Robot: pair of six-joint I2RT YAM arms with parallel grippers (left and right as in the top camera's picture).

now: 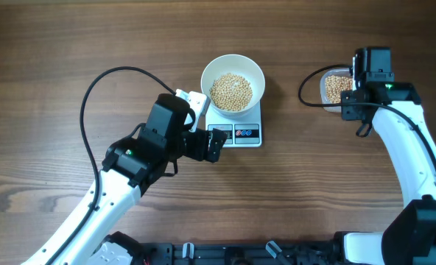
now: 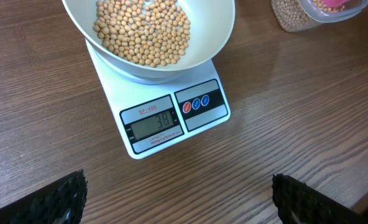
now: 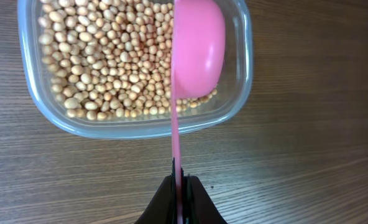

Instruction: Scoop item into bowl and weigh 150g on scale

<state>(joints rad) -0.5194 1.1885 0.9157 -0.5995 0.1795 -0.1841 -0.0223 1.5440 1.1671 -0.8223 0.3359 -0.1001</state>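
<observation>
Soybeans (image 1: 231, 91) partly fill the white bowl (image 1: 258, 72) on the scale (image 1: 249, 135), whose display seems to read 38, so far short. Right jaws clamp a pink scoop (image 3: 199, 50) over the far-right bean tub (image 3: 244, 74). Left jaws gape empty near the scale.

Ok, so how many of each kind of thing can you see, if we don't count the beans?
Bowl: 1
Scale: 1
Tub: 1
Scoop: 1
Grippers: 2, the left gripper open, the right gripper shut on the scoop
Total: 6
</observation>
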